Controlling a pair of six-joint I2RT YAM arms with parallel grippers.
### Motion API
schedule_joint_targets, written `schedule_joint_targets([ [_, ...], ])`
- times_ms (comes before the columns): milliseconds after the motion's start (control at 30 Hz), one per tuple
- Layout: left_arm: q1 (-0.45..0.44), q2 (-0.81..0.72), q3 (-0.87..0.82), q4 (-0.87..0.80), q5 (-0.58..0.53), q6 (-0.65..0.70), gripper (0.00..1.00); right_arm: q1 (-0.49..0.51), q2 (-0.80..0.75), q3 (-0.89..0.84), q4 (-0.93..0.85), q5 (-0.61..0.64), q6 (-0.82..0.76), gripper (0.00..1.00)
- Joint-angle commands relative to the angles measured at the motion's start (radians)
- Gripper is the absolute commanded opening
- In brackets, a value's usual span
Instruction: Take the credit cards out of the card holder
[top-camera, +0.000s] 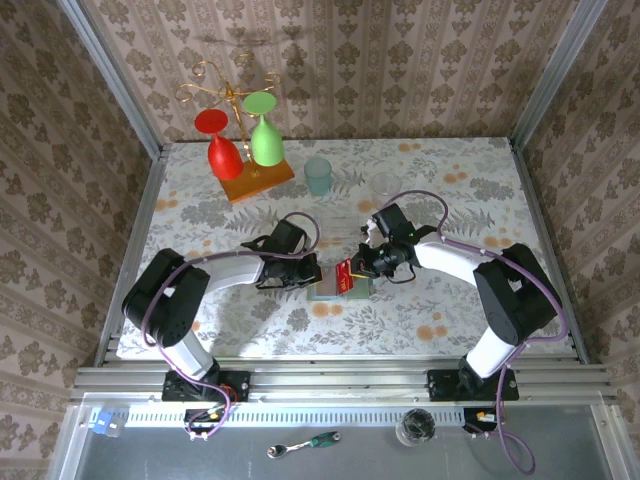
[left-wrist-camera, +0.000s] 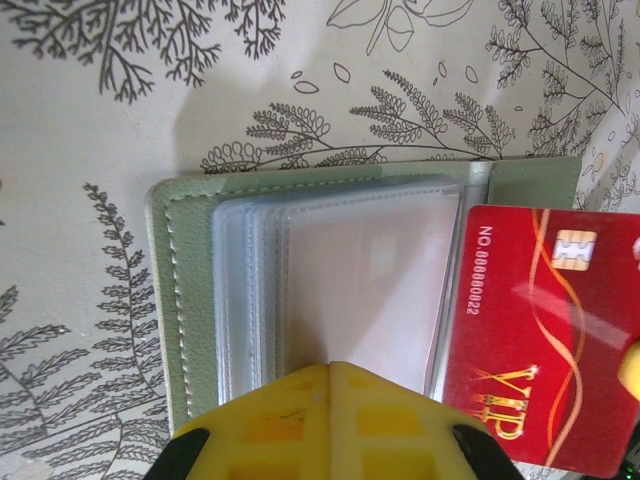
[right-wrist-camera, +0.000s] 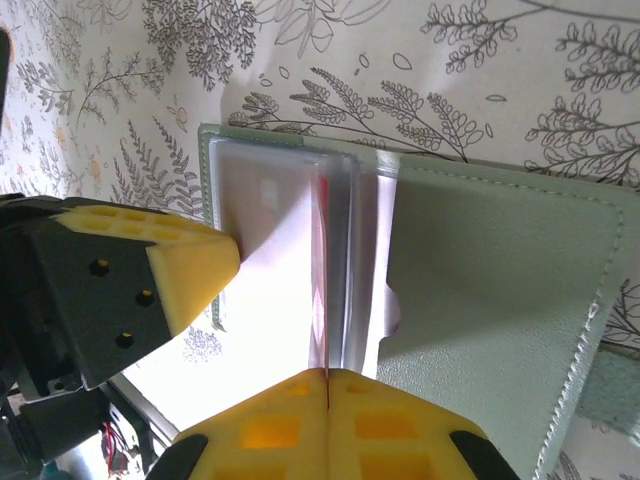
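Observation:
The pale green card holder (top-camera: 327, 289) lies open on the table between both arms, and its clear sleeves (left-wrist-camera: 340, 270) are fanned over the left panel (left-wrist-camera: 182, 300). My left gripper (left-wrist-camera: 331, 368) is shut, and its yellow tips press down on the sleeves. My right gripper (right-wrist-camera: 328, 376) is shut on a red credit card (right-wrist-camera: 324, 290), seen edge-on and held tilted over the holder (right-wrist-camera: 490, 270). The red card (left-wrist-camera: 545, 330) bears gold VIP print and sits over the holder's right half (top-camera: 347, 274). I cannot tell whether its far edge is still in a sleeve.
A teal cup (top-camera: 318, 175) and a clear glass (top-camera: 385, 185) stand behind the holder. A wooden-based rack (top-camera: 257, 180) with a red and a green wine glass is at the back left. The left gripper's finger (right-wrist-camera: 190, 265) is close beside the card.

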Motion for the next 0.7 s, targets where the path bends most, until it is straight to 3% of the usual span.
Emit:
schedule_joint_targets([
  [0, -0.001, -0.025, 0.011, 0.014, 0.022, -0.007, 0.02, -0.006, -0.031, 0.078, -0.139, 0.074, -0.129, 0.05],
  [167, 0.009, -0.066, -0.012, 0.031, 0.005, 0.001, 0.1, -0.006, 0.001, 0.202, -0.315, 0.155, -0.37, 0.05],
  [333, 0.027, -0.123, -0.055, 0.056, -0.007, -0.003, 0.11, 0.003, 0.046, 0.313, -0.428, 0.277, -0.659, 0.0],
  [667, 0.076, -0.226, -0.158, 0.049, -0.027, -0.009, 0.12, 0.012, 0.165, 0.583, -0.612, 0.359, -1.217, 0.0],
])
